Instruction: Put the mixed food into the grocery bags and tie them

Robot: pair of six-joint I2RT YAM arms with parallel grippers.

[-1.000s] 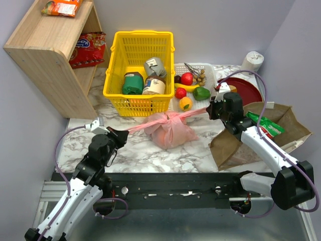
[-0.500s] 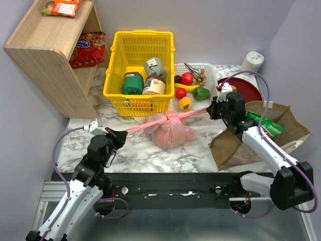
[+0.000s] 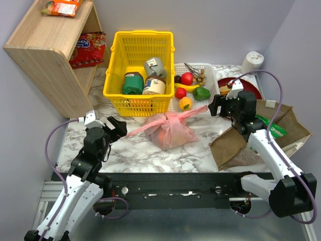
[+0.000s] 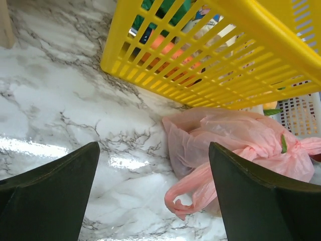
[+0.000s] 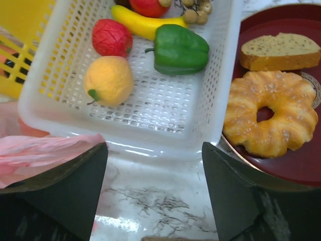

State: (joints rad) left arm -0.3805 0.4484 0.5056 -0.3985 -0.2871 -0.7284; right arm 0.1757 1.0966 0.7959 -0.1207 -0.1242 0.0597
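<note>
Here the pink bag [image 3: 170,129] lies between wide-open left tool [image 3: 117,128] and wide-open right tool [image 3: 214,106].

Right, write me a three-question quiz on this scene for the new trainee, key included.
1. True or false: the left gripper and the right gripper both stand open, holding nothing.
2. Pick one. What lies on the red plate?
A. a bread slice and a ring-shaped pastry
B. a green pepper
C. two tins
3. Fill the gap: the green crisp packet sits in the ___.

Key
1. True.
2. A.
3. brown paper bag.
</note>
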